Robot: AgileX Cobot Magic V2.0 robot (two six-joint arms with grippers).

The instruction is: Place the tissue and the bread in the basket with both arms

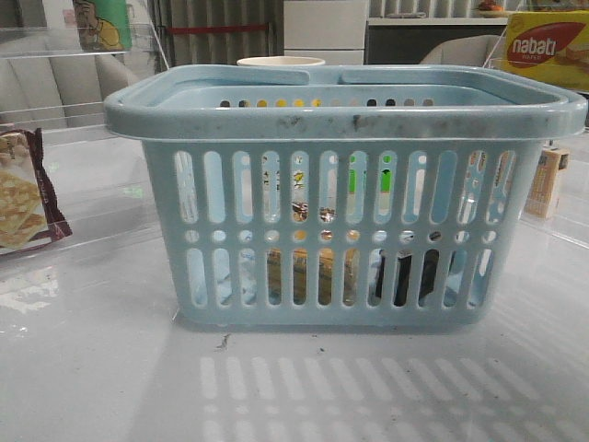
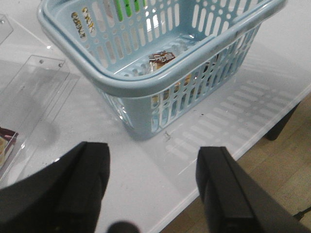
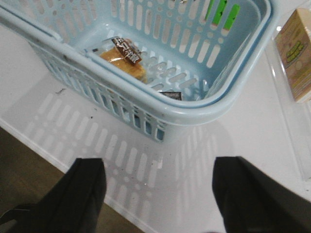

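From my station, both items already sat inside the large light-blue slotted plastic basket (image 1: pixel 340 221). The golden-brown bread in its clear plastic bag (image 3: pixel 124 60) lay on the basket floor, its long axis running roughly along the basket's longer side. The small blackish tissue packet (image 3: pixel 171 95) lay just beside it, nearer the right arm's end of the basket; from the front it showed only as a dark patch (image 1: pixel 402 276) behind the lower slots, so I took it for the tissue with some caution.

My left gripper (image 2: pixel 155 189) hung partly open with nothing between its fingers, and my right gripper (image 3: pixel 158 194) was the same: parted, empty. Both hovered over bare table on the near side of the basket, apart from it, with the contents lying forward of them beyond the rim. I judged the task essentially done; any coming move called only for drawing the arms away from the rim.
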